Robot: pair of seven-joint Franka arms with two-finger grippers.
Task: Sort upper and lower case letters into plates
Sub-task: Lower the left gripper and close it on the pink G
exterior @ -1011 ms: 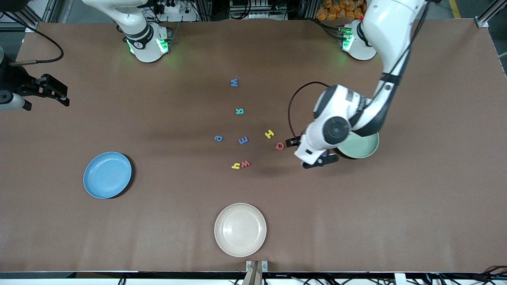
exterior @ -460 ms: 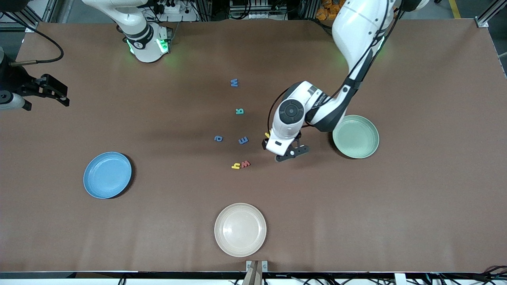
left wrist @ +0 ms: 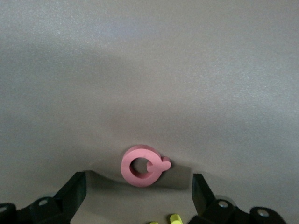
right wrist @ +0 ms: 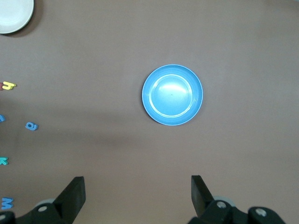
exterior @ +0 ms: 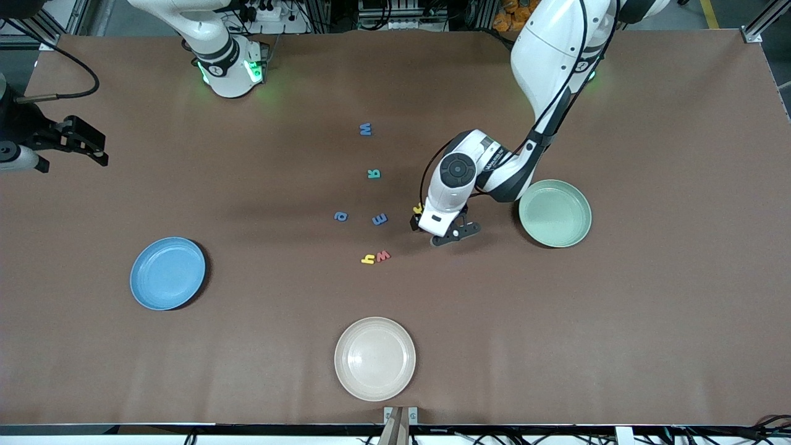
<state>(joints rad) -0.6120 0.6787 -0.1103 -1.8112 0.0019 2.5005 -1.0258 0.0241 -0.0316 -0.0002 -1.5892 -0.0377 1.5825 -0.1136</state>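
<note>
Left wrist view: left end effector (left wrist: 138,196) spread wide over pink Q (left wrist: 141,165), flat on worktop (left wrist: 149,70) beside mint green plate (exterior: 555,213). Right end effector (right wrist: 138,198) spread too, waiting high over bare worktop at right arm's end.

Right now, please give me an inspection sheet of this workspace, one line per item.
Surface: brown table, flat.
Job's things: blue plate and mint green plate, both empty; pink Q and seven other letters loose mid-table.
Clutter: cream plate, empty.
Grippers: left gripper open over the Q; right gripper open, waiting high above the table.
Cables: black cable at the right arm's end.
Surroundings: frame rails, wiring.
</note>
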